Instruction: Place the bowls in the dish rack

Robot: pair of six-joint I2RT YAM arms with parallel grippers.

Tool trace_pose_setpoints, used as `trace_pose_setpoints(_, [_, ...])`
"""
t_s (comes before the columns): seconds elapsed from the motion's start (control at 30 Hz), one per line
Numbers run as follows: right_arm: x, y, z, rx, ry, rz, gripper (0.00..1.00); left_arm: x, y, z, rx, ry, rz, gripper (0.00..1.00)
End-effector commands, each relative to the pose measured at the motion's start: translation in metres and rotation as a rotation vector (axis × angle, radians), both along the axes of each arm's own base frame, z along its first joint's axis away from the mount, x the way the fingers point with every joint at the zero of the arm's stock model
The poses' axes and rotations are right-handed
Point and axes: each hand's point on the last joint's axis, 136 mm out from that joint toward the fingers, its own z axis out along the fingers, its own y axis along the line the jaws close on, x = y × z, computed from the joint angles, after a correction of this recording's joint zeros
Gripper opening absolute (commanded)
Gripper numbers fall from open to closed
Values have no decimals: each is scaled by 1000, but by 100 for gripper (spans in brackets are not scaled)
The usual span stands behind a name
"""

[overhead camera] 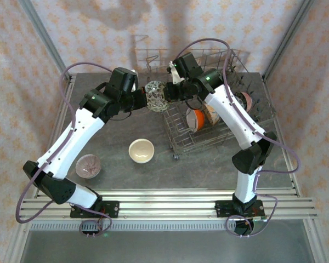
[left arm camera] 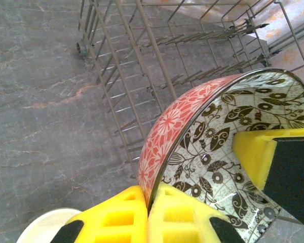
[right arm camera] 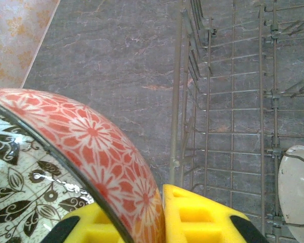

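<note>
A bowl (overhead camera: 155, 96) with a red floral outside (left arm camera: 167, 131) and a brown leaf pattern inside hangs on edge in the air, just left of the dish rack (overhead camera: 208, 118). My left gripper (overhead camera: 145, 98) is shut on its rim (left arm camera: 148, 195), one finger on each side of the wall. My right gripper (overhead camera: 167, 94) is still slightly open around the opposite rim (right arm camera: 137, 207), one finger outside and one inside. A yellow fingertip (left arm camera: 258, 152) of that right gripper is at the patterned inside. The rack's side wires (right arm camera: 233, 101) stand directly beside the bowl.
An orange bowl (overhead camera: 196, 119), a cream one (overhead camera: 211, 114) and a pinkish one (overhead camera: 244, 101) stand in the rack. A cream bowl (overhead camera: 141, 151) and a pink-brown bowl (overhead camera: 88, 166) sit on the grey table in front of the left arm.
</note>
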Motion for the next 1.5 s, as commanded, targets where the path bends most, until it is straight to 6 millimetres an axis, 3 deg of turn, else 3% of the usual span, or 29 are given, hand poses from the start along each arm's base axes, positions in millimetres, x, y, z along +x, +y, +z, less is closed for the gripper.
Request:
trace_pose_setpoints(0.0, [-2, -9, 22, 3, -56, -19, 22, 3, 3, 17, 29, -53, 11, 0])
trace_pose_setpoints(0.1, [-3, -9, 21, -2, -55, -18, 28, 3, 1, 18, 32, -58, 9, 0])
trace_pose_setpoints(0.23, [-6, -7, 25, 15, -57, -1, 29, 2, 0, 17, 38, -54, 8, 0])
trace_pose_setpoints(0.5, [-7, -7, 27, 21, -64, 4, 13, 2, -1, 15, 60, -48, 9, 0])
trace_pose_setpoints(0.9, [-4, -13, 23, -14, -72, -21, 1, 3, -5, 13, 65, -43, 1, 0])
trace_pose_setpoints(1.07, [1, -22, 26, -44, -102, -64, 0, 2, -7, 20, 40, -66, -10, 31])
trace_pose_setpoints(1.13, [4, -26, 28, -53, -114, -82, 0, 0, -5, 26, 34, -87, -8, 39])
trace_pose_setpoints(1.33, [17, -45, 36, -89, -161, -167, 0, -4, 10, 33, 33, -114, 19, 47])
trace_pose_setpoints(1.47, [41, -88, 50, -190, -262, -327, 0, -6, 24, 31, 19, -112, 41, 51])
